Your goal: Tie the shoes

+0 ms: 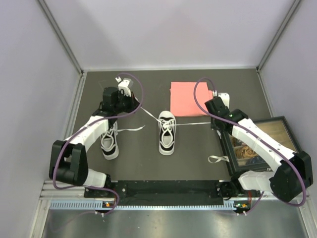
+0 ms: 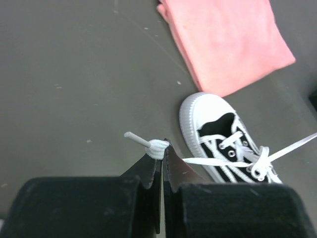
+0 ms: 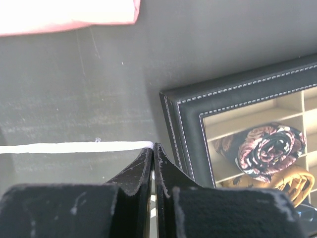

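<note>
The step in hand seems to be the tightening of the first crossing on the middle shoe (image 1: 166, 135). Its lace (image 1: 190, 123) is stretched out to both sides with a clear bend at the shoe. One end is pinched by the left gripper (image 2: 162, 148), whose jaws are closed on it so that only the stiff tip sticks out. The other end is pinched by the right gripper (image 3: 152, 147), and no gap is seen between its jaws.

To do this well, both ends should be pulled with equal force and low over the bench (image 1: 148, 163); otherwise the light shoe may be dragged sideways or tipped. The pull should be stopped once the crossing sits flat on the tongue, because a grip so near the tip, as on the left, can slip off. Care is also needed on the right, where the box (image 1: 257, 144) lies just beside the gripper.

The middle shoe is found near the centre of the bench, close to the cloth (image 1: 190, 97). It is small and white, with black sides and a white rubber rim. The second shoe (image 1: 109, 144) is placed to its left, partly hidden under the left arm.
</note>
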Robot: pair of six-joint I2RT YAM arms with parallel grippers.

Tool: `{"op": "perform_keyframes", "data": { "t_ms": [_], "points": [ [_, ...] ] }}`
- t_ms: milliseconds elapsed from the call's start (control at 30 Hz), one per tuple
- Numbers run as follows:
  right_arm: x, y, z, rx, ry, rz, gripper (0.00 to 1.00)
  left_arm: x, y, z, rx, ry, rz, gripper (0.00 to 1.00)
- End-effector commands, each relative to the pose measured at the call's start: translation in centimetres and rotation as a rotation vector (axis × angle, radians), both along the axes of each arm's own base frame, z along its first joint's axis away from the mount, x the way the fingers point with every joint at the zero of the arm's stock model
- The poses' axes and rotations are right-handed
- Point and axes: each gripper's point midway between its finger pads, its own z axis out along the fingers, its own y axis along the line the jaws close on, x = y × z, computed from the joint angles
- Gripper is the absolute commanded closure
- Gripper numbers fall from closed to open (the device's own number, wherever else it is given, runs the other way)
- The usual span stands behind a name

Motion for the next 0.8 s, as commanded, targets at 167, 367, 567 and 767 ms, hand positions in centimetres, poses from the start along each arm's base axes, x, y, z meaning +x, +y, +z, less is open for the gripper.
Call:
{"op": "perform_keyframes", "data": {
  "t_ms": [167,367,567,767],
  "points": [
    [-1.1,-1.2,-0.5,-0.008,0.008,-0.027,1.0,-0.7,6.6,2.0,0.159,-0.091,0.117,1.0],
    [-1.6,-1.8,-1.3,-0.045,0.036,-0.038,1.0,-1.8,10.5,0.9,0.204,-0.055,0.227,1.0],
    [-2.2,-2.3,-3.0,-0.082,0.086,-0.038,1.0,-2.4,11.8,0.6,0.211,-0.045,0.263,1.0],
    [-2.8,-2.9,-4.0,-0.102,0.109,-0.045,1.0,-2.4,14.6,-0.2,0.255,-0.035,0.338,1.0]
  ]
}}
